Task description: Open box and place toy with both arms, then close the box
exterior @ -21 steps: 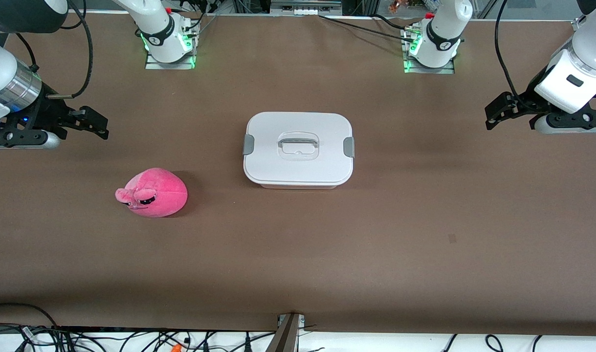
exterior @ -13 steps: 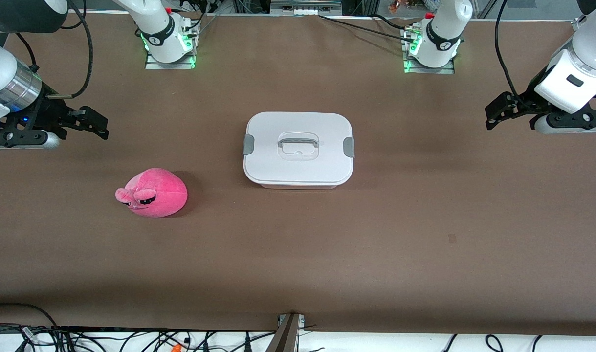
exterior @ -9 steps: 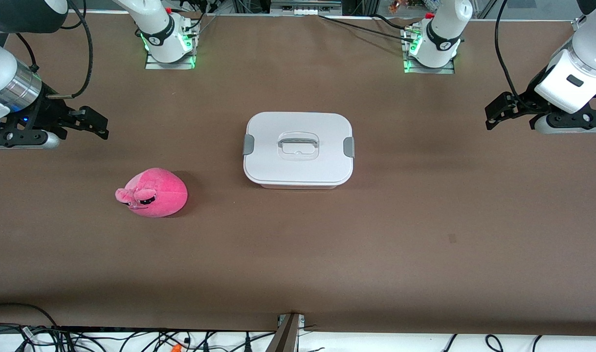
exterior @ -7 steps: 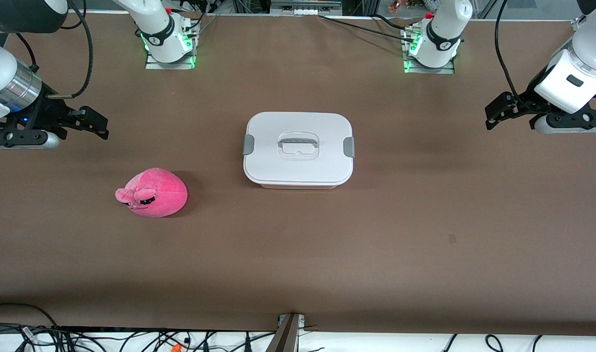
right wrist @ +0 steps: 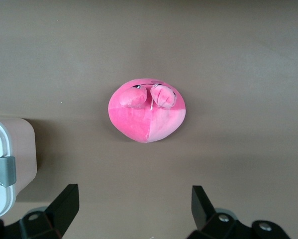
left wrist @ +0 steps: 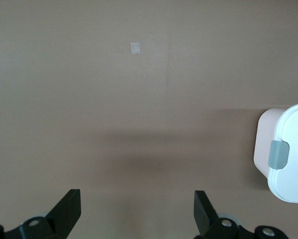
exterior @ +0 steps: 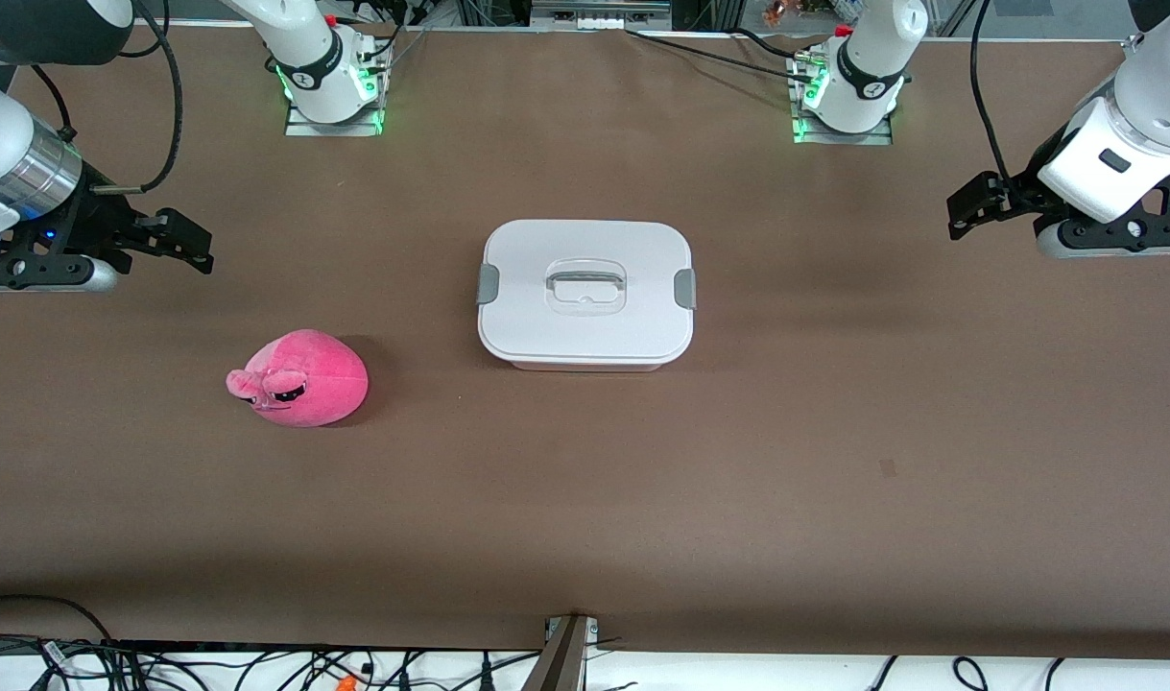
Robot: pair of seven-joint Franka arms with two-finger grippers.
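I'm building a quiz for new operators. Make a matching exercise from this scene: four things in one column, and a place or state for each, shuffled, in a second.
1. box
2. toy
3. left gripper
4. right gripper

a. open, over the table's left-arm end
b. lid on, mid-table
c. open, over the table's right-arm end
d. lying toward the right arm's end, nearer the front camera than the box

Pairs: 1-b, 2-d, 3-a, 4-c

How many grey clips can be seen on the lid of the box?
2. One clip sits on the lid's edge toward the right arm's end of the table, the other clip on the edge toward the left arm's end. Both lie flat against the box.
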